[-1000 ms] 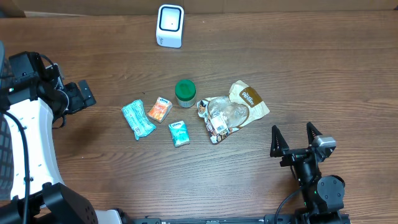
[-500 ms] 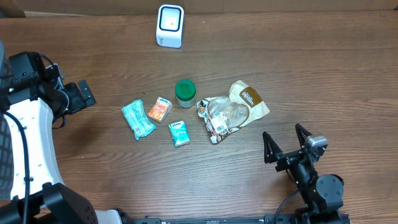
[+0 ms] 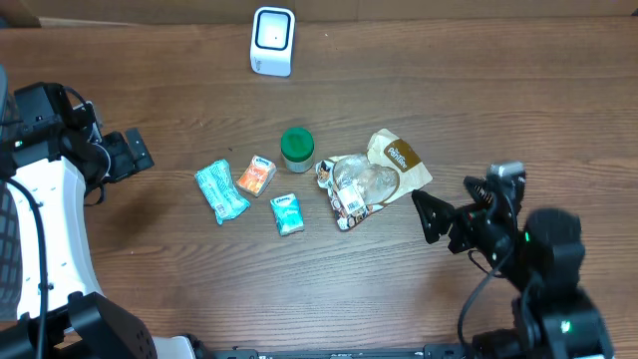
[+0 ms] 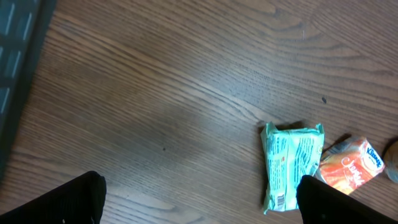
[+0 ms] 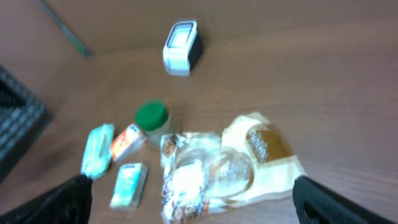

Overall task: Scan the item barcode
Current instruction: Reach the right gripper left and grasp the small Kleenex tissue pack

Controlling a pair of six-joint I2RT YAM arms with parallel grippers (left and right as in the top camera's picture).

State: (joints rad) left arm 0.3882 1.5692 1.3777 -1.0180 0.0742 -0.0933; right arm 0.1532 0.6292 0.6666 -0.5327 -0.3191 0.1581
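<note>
Change: right claw (image 3: 442, 209) has come up from the near edge and swung left. It now sits just right of the bag (image 3: 384, 170), tips pointing at it, not touching. Jaws are wide open and empty. In the right wrist view both fingers (image 5: 62, 199) frame the pile, with the bag (image 5: 230, 165) dead centre, though the picture is blurred.

Left claw (image 3: 128, 157) hasn't moved. It is parked far left, open, holding nothing. Its camera looks at the teal pack (image 4: 292, 163) and the orange pack (image 4: 351, 167).

Nothing on the table (image 3: 498, 90) has shifted:
- jar (image 3: 297, 148) just left of the bag
- teal pack (image 3: 220, 190), orange pack (image 3: 256, 176) and small pack (image 3: 287, 213) further left
- scanner (image 3: 272, 40) at the far edge, well apart from everything

My read: the right arm is lining up on the bag, so that's likely the item to scan. This is still the approach, with no grasp yet. The bag is crinkly and lies flat, so the pinch may slip or catch only film. There is a white label at its near-left end; I can't tell if that's the barcode. After pickup the bag still has to travel to the scanner with the code facing the window.
</note>
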